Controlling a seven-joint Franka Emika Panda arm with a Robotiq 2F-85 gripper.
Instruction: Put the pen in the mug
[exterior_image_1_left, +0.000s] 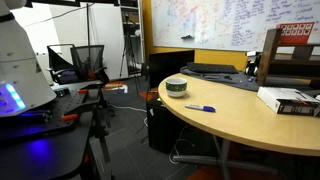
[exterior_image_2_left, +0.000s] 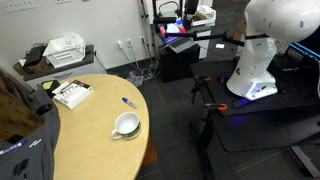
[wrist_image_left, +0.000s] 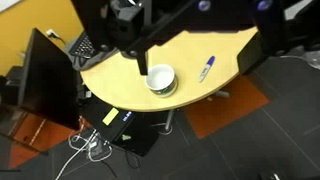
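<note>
The blue pen (exterior_image_1_left: 200, 108) with a whitish section lies flat on the round wooden table (exterior_image_1_left: 250, 135), near its edge. The squat greenish-grey mug (exterior_image_1_left: 176, 86) stands upright a short way from it, white inside. Both show in both exterior views, the pen (exterior_image_2_left: 129, 101) and the mug (exterior_image_2_left: 126, 124), and in the wrist view, the pen (wrist_image_left: 206, 68) and the mug (wrist_image_left: 161, 80). My gripper (wrist_image_left: 200, 45) comes in from the top of the wrist view, high above the table. Its dark fingers (wrist_image_left: 140, 58) stand wide apart and hold nothing.
A flat white box (exterior_image_1_left: 285, 100) lies on the table, also seen from the opposite side (exterior_image_2_left: 72, 94). A black keyboard (exterior_image_1_left: 215, 70) and a wooden shelf (exterior_image_1_left: 290, 50) stand farther back. An office chair (exterior_image_1_left: 85, 62) stands on the floor. The white robot base (exterior_image_2_left: 255, 60) is beside the table.
</note>
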